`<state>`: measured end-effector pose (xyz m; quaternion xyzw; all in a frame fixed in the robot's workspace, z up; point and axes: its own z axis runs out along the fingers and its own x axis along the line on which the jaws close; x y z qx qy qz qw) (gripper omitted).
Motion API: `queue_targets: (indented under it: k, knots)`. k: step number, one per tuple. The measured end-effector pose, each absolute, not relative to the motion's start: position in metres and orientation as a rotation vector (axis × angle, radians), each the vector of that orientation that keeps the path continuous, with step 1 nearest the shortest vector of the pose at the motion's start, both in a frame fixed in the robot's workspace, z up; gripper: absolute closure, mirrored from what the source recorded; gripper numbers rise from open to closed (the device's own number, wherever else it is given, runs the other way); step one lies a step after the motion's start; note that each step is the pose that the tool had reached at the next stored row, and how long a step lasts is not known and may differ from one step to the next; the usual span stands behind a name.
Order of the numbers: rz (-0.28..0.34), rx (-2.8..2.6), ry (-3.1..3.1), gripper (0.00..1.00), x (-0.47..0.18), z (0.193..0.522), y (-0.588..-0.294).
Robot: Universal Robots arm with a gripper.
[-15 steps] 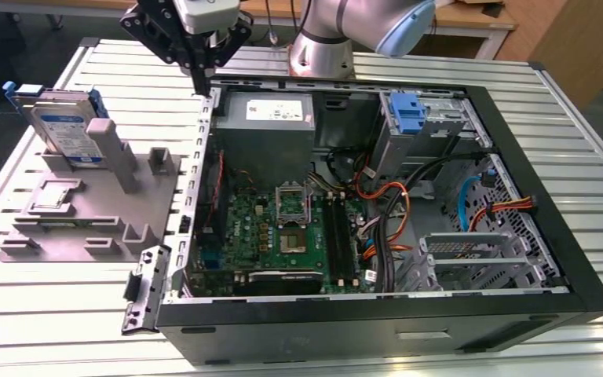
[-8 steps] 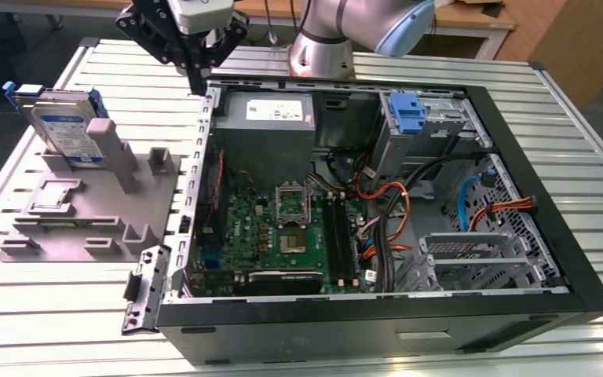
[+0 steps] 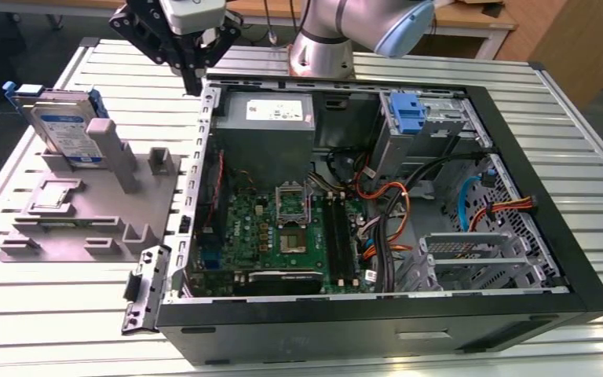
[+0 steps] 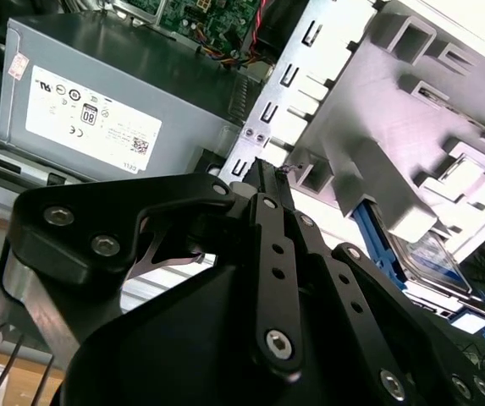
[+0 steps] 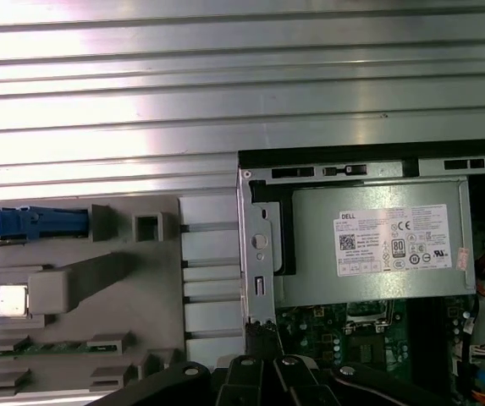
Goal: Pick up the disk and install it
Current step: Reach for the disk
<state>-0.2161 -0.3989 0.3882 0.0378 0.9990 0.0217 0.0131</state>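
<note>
Open computer case (image 3: 385, 318) beside a parts holder (image 3: 82, 212) on a table (image 3: 60, 330).

The holder is on the exterior view's left, and the case is just beside it on the exterior view's right. The disk (image 3: 66, 129) seems to stand on its edge at the far end of the holder. In the case, the power box (image 3: 264, 118) sits at the far side and the circuit board (image 3: 280, 236) lies in front of it. The gripper (image 3: 192, 78) hangs over the case's far corner, the one nearest the holder.

1. Silver-grey disk (image 3: 66, 129), blue-framed, with a white-and-blue label.
2. Pale grey holder (image 3: 92, 212) on a ribbed silver table (image 3: 574, 141).
3. Black tower case (image 3: 385, 326), green motherboard (image 3: 280, 236), orange cables (image 3: 391, 212).
4. Matte black gripper (image 3: 191, 82), silver arm (image 3: 323, 39).
</note>
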Motion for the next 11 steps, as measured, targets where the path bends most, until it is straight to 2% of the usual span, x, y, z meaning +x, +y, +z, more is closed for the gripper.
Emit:
queue_targets:
  k: [11]
  knots:
    - [0.068,0.118,3.112,0.90,-0.2258,0.3875,-0.3989]
